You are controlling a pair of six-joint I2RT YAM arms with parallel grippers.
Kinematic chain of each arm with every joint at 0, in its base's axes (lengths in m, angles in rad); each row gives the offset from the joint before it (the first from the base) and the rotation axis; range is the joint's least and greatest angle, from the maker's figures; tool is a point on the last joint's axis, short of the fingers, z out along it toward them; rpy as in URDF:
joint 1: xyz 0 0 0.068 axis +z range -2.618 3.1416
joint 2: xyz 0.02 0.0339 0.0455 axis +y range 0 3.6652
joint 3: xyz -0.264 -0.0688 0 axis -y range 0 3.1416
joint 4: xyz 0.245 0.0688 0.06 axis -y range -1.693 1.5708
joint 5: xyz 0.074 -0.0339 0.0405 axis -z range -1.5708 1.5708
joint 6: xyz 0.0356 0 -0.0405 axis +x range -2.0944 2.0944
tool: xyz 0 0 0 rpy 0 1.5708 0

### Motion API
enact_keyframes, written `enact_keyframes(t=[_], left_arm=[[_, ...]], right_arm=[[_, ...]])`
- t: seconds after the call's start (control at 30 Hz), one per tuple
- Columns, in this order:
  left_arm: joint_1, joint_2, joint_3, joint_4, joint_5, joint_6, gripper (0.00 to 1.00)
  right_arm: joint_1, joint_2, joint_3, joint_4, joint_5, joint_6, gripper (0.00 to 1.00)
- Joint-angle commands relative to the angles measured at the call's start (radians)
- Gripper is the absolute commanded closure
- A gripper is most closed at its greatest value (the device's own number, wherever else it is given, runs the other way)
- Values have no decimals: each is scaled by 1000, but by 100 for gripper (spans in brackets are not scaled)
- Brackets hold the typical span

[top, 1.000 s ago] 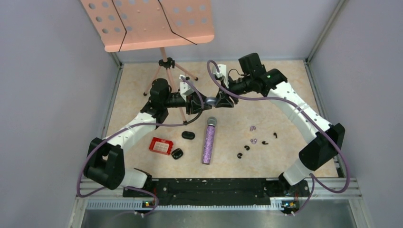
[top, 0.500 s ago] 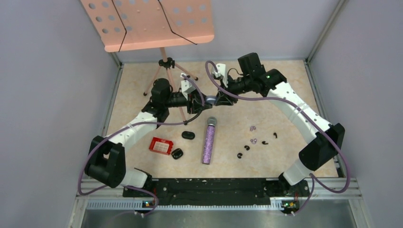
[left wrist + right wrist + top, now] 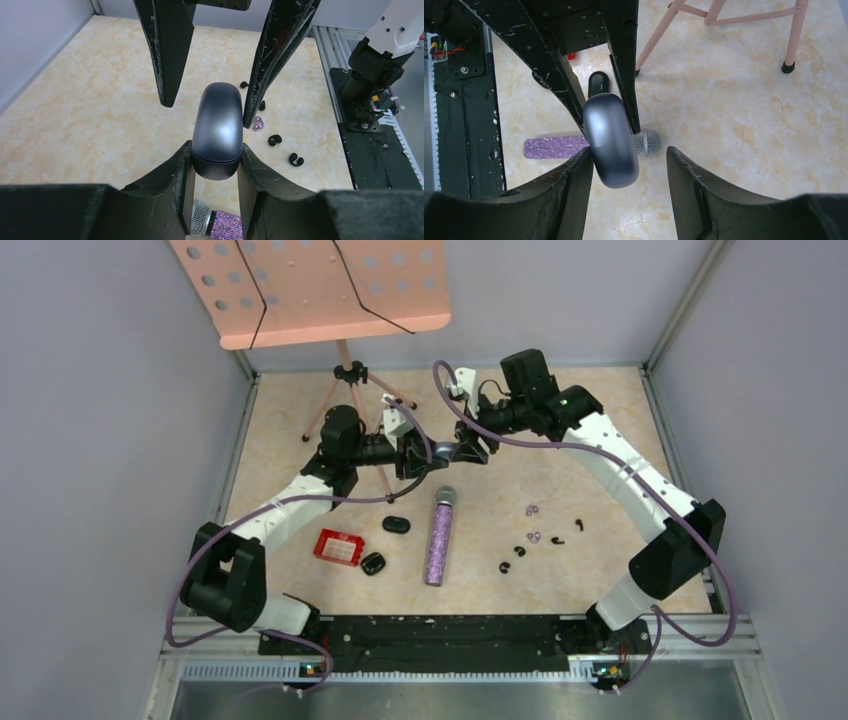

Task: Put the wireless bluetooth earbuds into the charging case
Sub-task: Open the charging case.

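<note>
A smooth grey-blue charging case (image 3: 443,451), closed, hangs in the air above the middle of the table. My left gripper (image 3: 216,155) is shut on its near end (image 3: 218,130). My right gripper (image 3: 629,155) faces it from the other side and is open. One finger lies against the case (image 3: 610,140) and the other stands well apart. The earbuds lie loose on the table to the right: two pale purple ones (image 3: 531,509) (image 3: 534,537) and several black ones (image 3: 556,540) (image 3: 505,567).
A glittery purple microphone (image 3: 438,537) lies below the grippers. Two black cases (image 3: 396,524) (image 3: 373,563) and a red box (image 3: 338,547) lie to the left. A pink music stand (image 3: 310,290) on a tripod (image 3: 350,375) stands at the back left.
Both grippers and the case between them are about where they were. The earbuds and other things on the table lie as before.
</note>
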Motion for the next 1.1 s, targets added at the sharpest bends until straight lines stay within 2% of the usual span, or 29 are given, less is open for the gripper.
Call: enact_keyframes(t=[0.0,0.3,0.6,0.87,1.07], left_arm=[[-6,2,-4,64,28,39,100],[-8,-7,-24,65,37,100,100],[-18,0,-27,70,19,124,100],[-15,6,-44,77,-51,6,100],[-10,5,-59,78,-94,-124,100]], right_arm=[[-2,-2,42,51,14,69,45],[-53,41,111,79,11,139,46],[-58,44,112,65,2,135,46],[-59,14,121,51,-8,134,44],[-73,-35,191,-86,3,132,37]])
